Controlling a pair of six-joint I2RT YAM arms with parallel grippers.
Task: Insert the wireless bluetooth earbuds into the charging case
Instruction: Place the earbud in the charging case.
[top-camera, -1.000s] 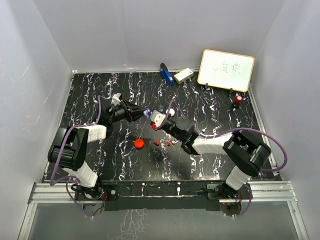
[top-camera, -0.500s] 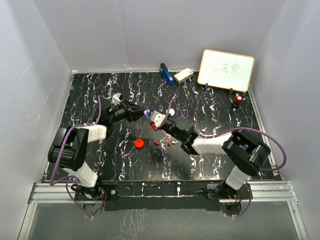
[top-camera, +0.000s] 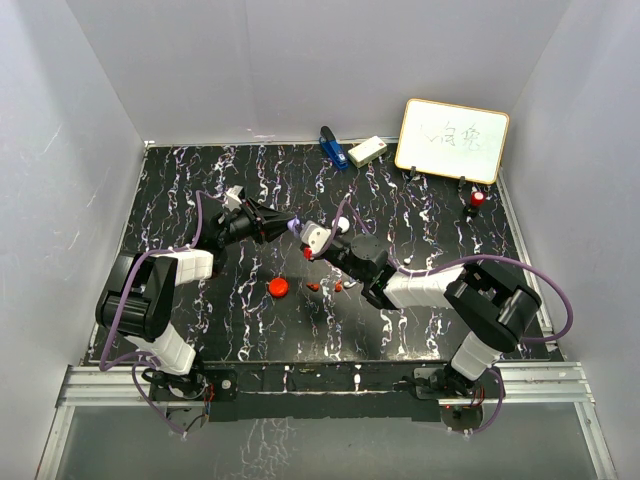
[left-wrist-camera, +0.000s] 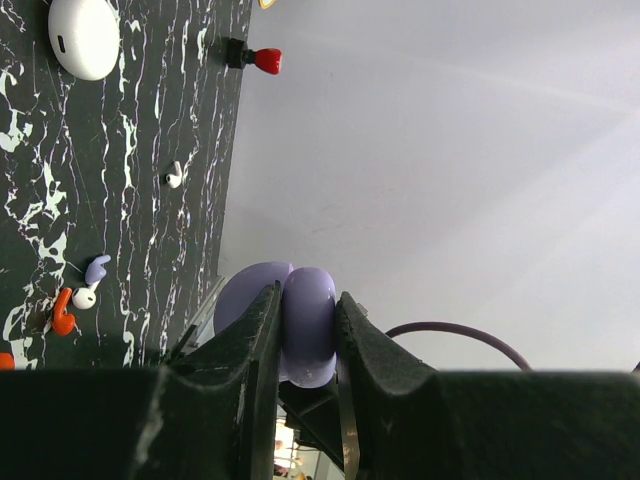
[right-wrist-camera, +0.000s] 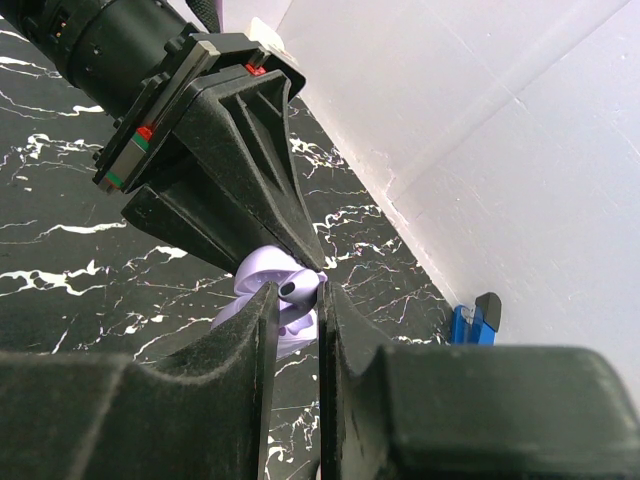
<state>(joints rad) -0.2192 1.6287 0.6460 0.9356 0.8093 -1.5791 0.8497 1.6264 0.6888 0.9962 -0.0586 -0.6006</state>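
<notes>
My left gripper is shut on an open purple charging case, held above the table's middle. My right gripper faces it, shut on a purple earbud right at the open charging case. In the top view the two grippers meet tip to tip, left gripper against right gripper. A red earbud, a purple earbud and two white earbuds lie loose on the table. More red earbuds lie near a round red case.
A white case lies on the black marbled table. A whiteboard leans at the back right, with a red-capped marker in front of it. A blue clip and a white box sit by the back wall.
</notes>
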